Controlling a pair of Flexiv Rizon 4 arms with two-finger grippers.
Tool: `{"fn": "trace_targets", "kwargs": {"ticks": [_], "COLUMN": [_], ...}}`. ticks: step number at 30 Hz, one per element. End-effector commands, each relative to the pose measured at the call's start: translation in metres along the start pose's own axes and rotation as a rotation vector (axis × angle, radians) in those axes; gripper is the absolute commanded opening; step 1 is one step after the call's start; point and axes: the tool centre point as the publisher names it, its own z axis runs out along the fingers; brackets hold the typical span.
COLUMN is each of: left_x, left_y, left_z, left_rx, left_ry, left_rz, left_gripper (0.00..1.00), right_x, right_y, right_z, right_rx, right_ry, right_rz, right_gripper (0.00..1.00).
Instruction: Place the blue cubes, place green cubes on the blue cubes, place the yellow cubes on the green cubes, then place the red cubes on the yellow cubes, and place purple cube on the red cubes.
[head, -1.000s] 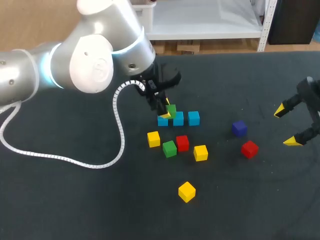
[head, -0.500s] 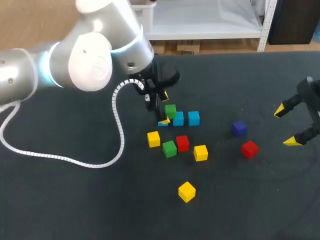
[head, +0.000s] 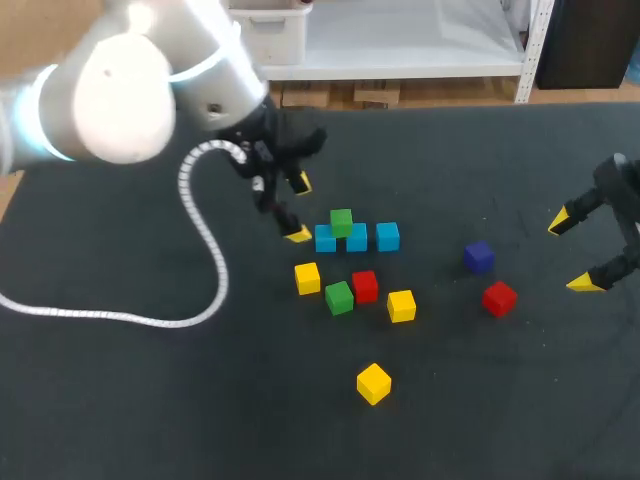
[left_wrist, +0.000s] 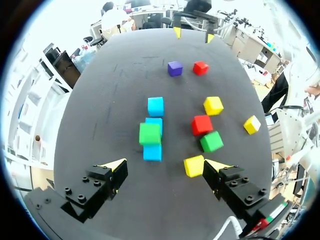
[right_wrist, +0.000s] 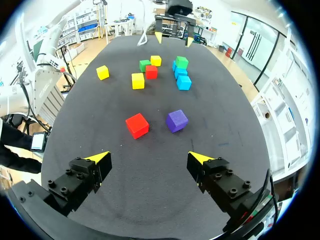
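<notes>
One green cube (left_wrist: 150, 133) stacked on blue row (left_wrist: 152, 151), just ahead of spread, empty left jaws. Green layer begun. Likely next: grasp loose green cube (left_wrist: 211, 141), ahead, off-centre. Right jaws spread, empty.

We are in a robotics lab: our left arm (head: 120, 110) and right arm (head: 625, 190) hang over one dark table (head: 130, 400).

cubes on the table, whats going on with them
The left robot hand is stacking cubes in colour layers. Three blue cubes sit in a row, and one green cube rests on top of them. The left hand hangs open and empty beside that row; the right hand is open and empty near the purple cube.
</notes>
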Motion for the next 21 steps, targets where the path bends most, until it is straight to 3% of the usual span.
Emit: {"fn": "trace_targets", "kwargs": {"ticks": [1,12,21], "left_x": [0.024,0.061,0.090], "left_y": [-0.030,-0.056,-0.063], "left_z": [-0.031,-0.071,-0.093], "left_rx": [-0.023,0.004,-0.006], "left_ry": [-0.053,-0.117,-0.146], "left_rz": [0.014,0.070,0.076], "left_gripper": [1.00,1.00,1.00], "right_x": [0.000,0.000,0.000], "right_y": [0.000,0.000,0.000], "right_z": [0.001,0.001,0.001], "right_rx": [0.000,0.000,0.000], "right_ry": [-0.002,-0.002,-0.002], "right_rz": [-0.001,-0.001,-0.001], "right_gripper": [1.00,1.00,1.00]}}
